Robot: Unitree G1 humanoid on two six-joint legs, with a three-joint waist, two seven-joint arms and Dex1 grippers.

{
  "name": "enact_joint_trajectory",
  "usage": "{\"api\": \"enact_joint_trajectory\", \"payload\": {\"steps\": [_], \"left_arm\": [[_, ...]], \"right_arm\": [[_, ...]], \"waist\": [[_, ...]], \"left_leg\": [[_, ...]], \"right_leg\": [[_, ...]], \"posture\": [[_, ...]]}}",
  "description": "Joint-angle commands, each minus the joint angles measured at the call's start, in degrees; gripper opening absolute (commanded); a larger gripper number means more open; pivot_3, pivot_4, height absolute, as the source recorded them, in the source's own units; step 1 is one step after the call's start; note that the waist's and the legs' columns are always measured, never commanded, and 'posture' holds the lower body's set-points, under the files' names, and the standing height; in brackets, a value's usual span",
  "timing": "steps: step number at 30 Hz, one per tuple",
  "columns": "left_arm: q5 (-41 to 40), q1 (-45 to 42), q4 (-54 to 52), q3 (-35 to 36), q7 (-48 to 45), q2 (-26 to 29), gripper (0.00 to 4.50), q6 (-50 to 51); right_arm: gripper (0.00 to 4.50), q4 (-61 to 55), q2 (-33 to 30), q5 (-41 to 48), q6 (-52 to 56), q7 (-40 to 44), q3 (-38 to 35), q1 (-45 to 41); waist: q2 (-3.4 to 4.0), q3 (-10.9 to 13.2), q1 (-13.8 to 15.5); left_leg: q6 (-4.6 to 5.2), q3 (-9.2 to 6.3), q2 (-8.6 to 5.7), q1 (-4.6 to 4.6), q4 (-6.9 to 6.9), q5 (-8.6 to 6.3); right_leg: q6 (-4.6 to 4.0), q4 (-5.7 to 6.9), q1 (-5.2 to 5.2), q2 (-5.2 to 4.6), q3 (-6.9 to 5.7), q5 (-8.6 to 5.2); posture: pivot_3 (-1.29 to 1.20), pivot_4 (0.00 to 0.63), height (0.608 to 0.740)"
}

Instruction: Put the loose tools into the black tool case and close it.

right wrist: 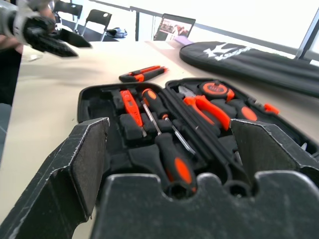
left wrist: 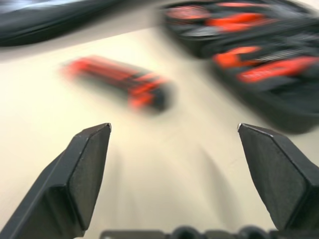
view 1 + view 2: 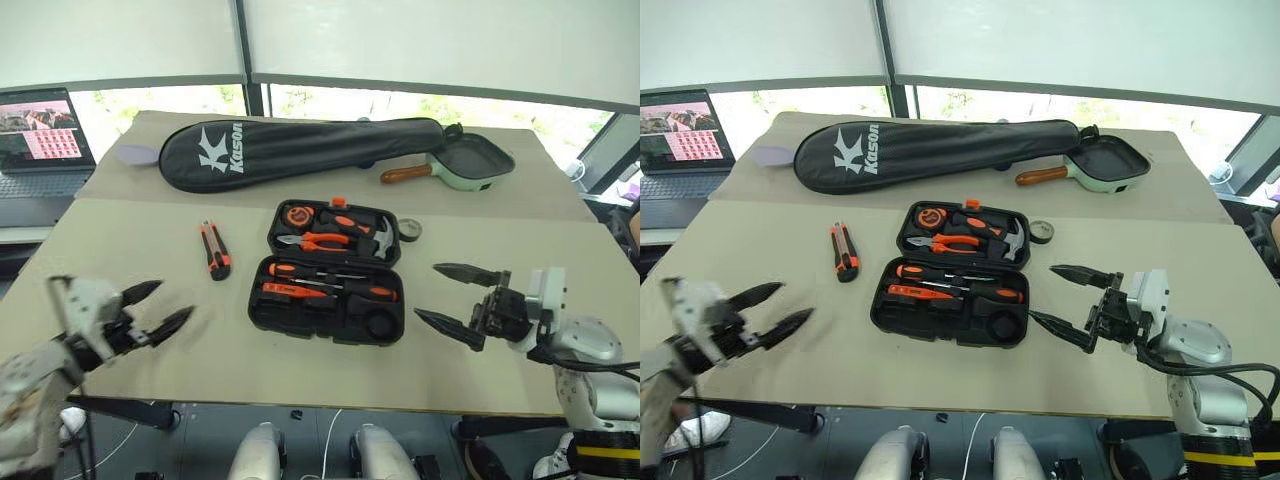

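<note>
The utility knife, left of the black tool case, should be approached squarely by the released left pincer; the right pincer is released too.

Left arm: enters at the near left corner of the table. The left gripper points forward and toward the right edge, roughly level, low over the surface. Its two black fingers are spread wide apart with nothing between them.

Right arm: enters at the near right corner, forearm angled inward. The right gripper points toward the left edge, roughly level, just above the surface. Its fingers are spread wide, one behind the other along the table's depth, and hold nothing.
</note>
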Motion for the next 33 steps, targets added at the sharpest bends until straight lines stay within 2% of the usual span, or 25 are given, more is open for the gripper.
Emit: {"api": "enact_joint_trajectory", "payload": {"steps": [1,4,5,8,12,14,16,23,33], "left_arm": [[-3.21,4.80,-6.27,4.01,5.75,-3.67,4.41,3.46],[-4.34,4.25,-10.34,2.99,10.96,-4.50,4.41,7.78],[-7.01,2.98,-12.15,2.95,15.77,-4.07,4.41,15.18],[-10.17,-3.18,-17.11,-0.91,21.71,0.25,4.41,27.32],[-15.12,-20.16,-16.37,-3.77,36.30,-2.41,4.41,40.40],[-10.98,-27.24,-13.98,-9.19,42.77,-4.54,4.41,44.69],[-6.88,-32.44,-9.72,-13.05,47.44,-7.34,4.41,45.37],[1.12,-38.52,0.87,-21.20,47.98,-10.14,4.41,39.99],[7.66,-47.01,16.90,-24.79,45.96,-16.07,4.41,29.54]], "right_arm": [[4.50,0.37,1.07,-0.03,-1.96,-0.34,-0.19,-1.28],[4.50,0.00,1.44,0.52,-1.29,-0.24,0.41,-1.82],[4.50,-0.12,1.43,0.72,-1.04,-0.06,0.50,-2.01],[4.50,0.04,1.14,1.03,-0.25,0.01,0.61,-3.34],[4.50,0.65,0.87,1.19,0.12,0.65,1.10,-5.13],[4.50,0.80,1.27,1.27,0.23,0.37,1.48,-6.45],[4.50,0.60,1.64,1.26,0.39,0.31,2.13,-7.46],[4.50,-0.75,2.17,1.46,1.28,-0.24,3.05,-8.26],[4.50,-1.36,2.75,1.09,1.29,-1.03,3.42,-7.09]], "waist": [[-0.01,0.00,-0.03],[-0.11,0.05,0.96],[-0.12,0.05,1.14],[-0.12,0.06,1.50],[-0.16,0.06,1.26],[-0.17,0.06,1.14],[-0.18,0.06,0.88],[-0.23,0.10,-0.02],[-0.24,0.10,0.76]], "left_leg": [[0.00,0.00,0.00,0.03,-0.04,0.00],[-0.01,-0.01,-0.02,0.01,-0.04,0.01],[-0.02,-0.01,-0.02,0.01,-0.04,0.02],[-0.02,-0.02,-0.04,0.04,-0.03,0.03],[-0.03,-0.03,-0.08,0.07,-0.02,0.05],[-0.02,-0.08,-0.16,0.05,-0.02,0.05],[-0.02,-0.11,-0.22,0.07,-0.03,0.05],[-0.07,-0.10,-0.23,-0.08,-0.20,0.02],[-0.08,-0.07,-0.33,-0.03,-0.18,0.03]], "right_leg": [[-0.01,-0.02,0.01,0.00,0.00,0.00],[-0.05,-0.01,-0.01,0.01,-0.08,-0.03],[-0.06,-0.01,-0.02,0.03,-0.10,-0.04],[-0.06,0.00,0.06,0.01,-0.08,-0.04],[-0.04,0.01,0.08,0.06,-0.07,-0.02],[-0.03,0.02,0.10,0.12,-0.08,0.00],[0.01,0.03,0.13,0.11,-0.05,0.02],[0.00,0.00,-0.12,0.16,0.02,0.03],[0.01,-0.03,0.01,0.09,0.01,0.03]], "posture": [[0.00,0.150,0.740],[0.00,0.150,0.740],[0.00,0.150,0.740],[0.00,0.150,0.740],[0.00,0.150,0.740],[0.00,0.150,0.740],[0.00,0.150,0.740],[0.00,0.150,0.740],[0.00,0.150,0.740]]}}
